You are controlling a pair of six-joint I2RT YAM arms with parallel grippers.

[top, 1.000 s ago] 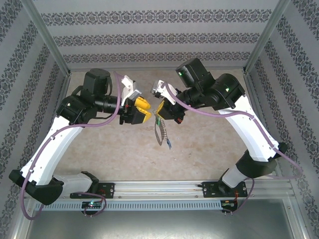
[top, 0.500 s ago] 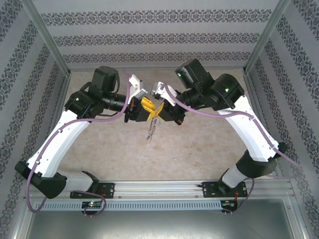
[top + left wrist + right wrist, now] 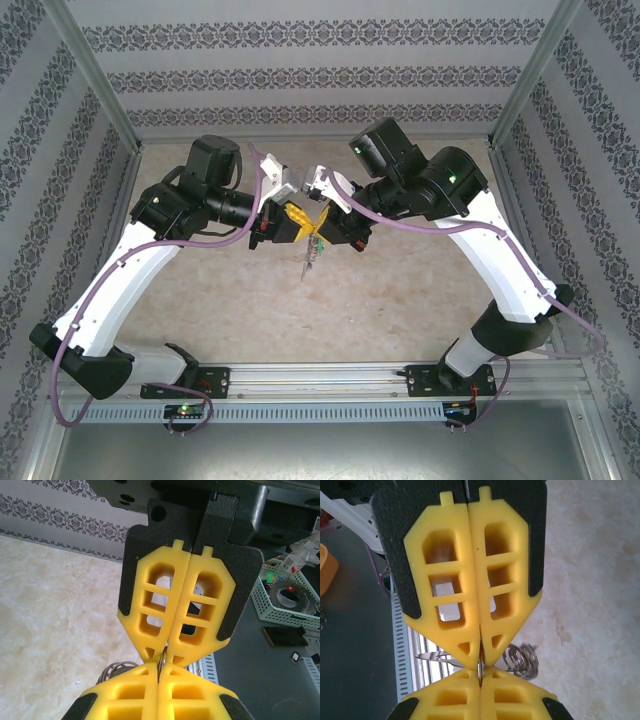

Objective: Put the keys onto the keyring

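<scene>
In the top view my left gripper and right gripper meet tip to tip above the middle of the table. The keyring, a grey metal loop, hangs edge-on below them, with a speck of green tag at its top. In the left wrist view my left gripper is shut on a thin metal edge of the keyring, and small coiled rings show beside it. The right gripper pinches the same edge. Coiled rings and a silver key blade stick out to the sides.
The table top is pale marble, walled by patterned panels and a metal frame rail at the near edge. Beyond the table, a green basket holding tape sits on a dark floor.
My left gripper has moved right to meet the right gripper and has shut. The hanging keyring has turned edge-on. The right arm has barely moved.
</scene>
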